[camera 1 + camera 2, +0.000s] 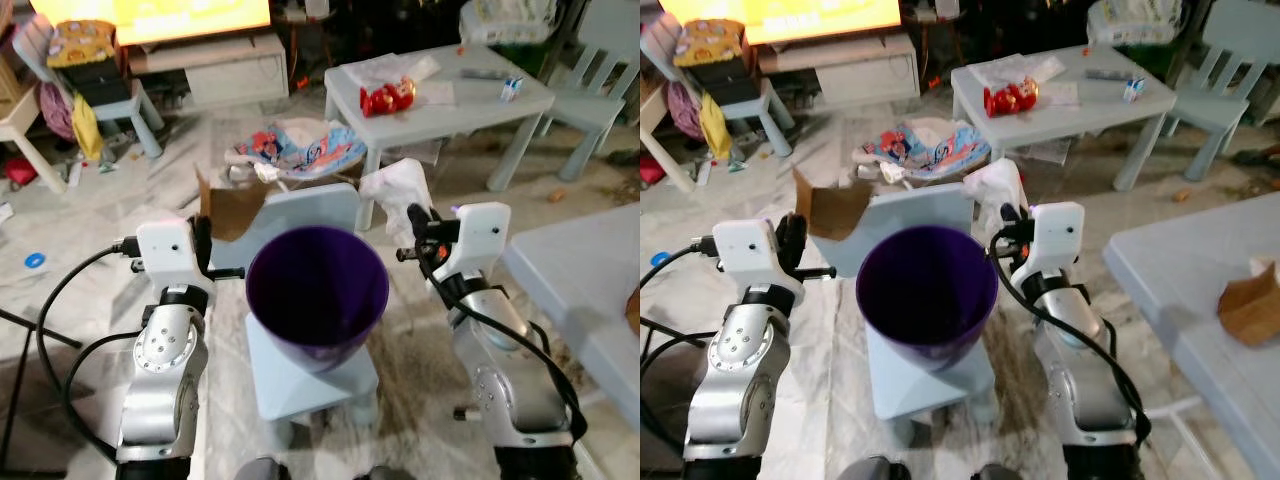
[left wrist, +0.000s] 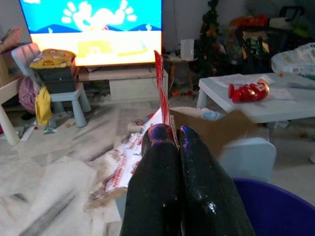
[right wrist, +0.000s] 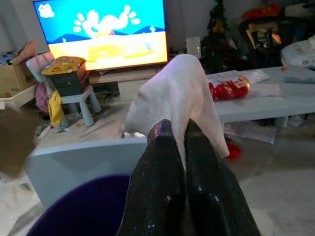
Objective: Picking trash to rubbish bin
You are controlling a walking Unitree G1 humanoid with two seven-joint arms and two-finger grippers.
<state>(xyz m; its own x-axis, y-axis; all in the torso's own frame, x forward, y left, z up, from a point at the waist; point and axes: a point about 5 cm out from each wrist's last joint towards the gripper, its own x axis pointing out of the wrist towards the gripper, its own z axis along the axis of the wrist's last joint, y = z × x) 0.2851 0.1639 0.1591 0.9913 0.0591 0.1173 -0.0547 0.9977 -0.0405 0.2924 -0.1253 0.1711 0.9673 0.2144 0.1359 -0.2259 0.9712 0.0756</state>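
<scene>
Both grippers loaded beside the purple bin, drop step pending.
Eye view: purple bin (image 1: pixel 317 288) on a small blue chair (image 1: pixel 310 375), arms flanking it. Left wrist: left gripper (image 2: pixel 170 140) pinched tight on cardboard scrap (image 2: pixel 211 130). Right wrist: right gripper (image 3: pixel 174 132) clamped on white tissue (image 3: pixel 177 93). Next, I'd guess: swing each over the rim, release.

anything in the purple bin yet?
Purple bin: the visible interior looks empty. Left gripper grips cardboard; right gripper grips a white tissue, both beside the rim.
</scene>
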